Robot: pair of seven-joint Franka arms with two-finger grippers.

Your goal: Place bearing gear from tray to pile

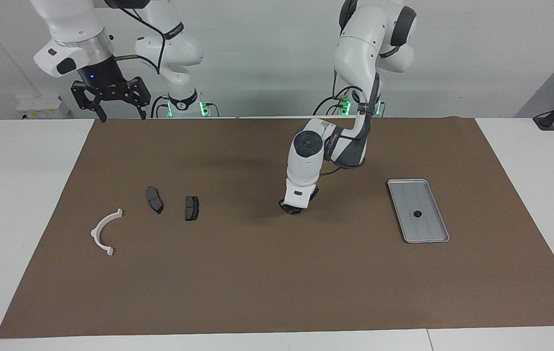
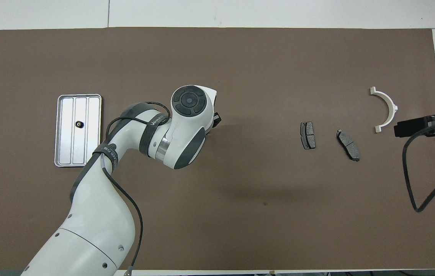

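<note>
Brown mat point(image 1: 277, 282): wide bare stretch along the edge farthest from the robots, farther out than the tray; white table point(image 1: 23, 204) showing past both short ends.
Tray point(image 1: 418, 210): flat on the mat toward the left arm's end, short of the mat's edge.
Bearing gear point(image 1: 417, 213): small dark ring lying inside the tray, near its middle.
Left gripper point(image 1: 292, 208): low over bare mat between tray and pile, well apart from the tray; fingers' spread cannot be told.
Pile: white bracket point(image 1: 105, 231) and two dark pads point(image 1: 154, 199) point(image 1: 191, 208), loosely spread, well apart from the tray toward the right arm's end.
Right gripper point(image 1: 120, 115): raised, waiting, fingers spread wide.
Overhead view: left gripper point(image 2: 216, 119) mostly hidden under the arm's own wrist; gear point(image 2: 78, 124) plain.
</note>
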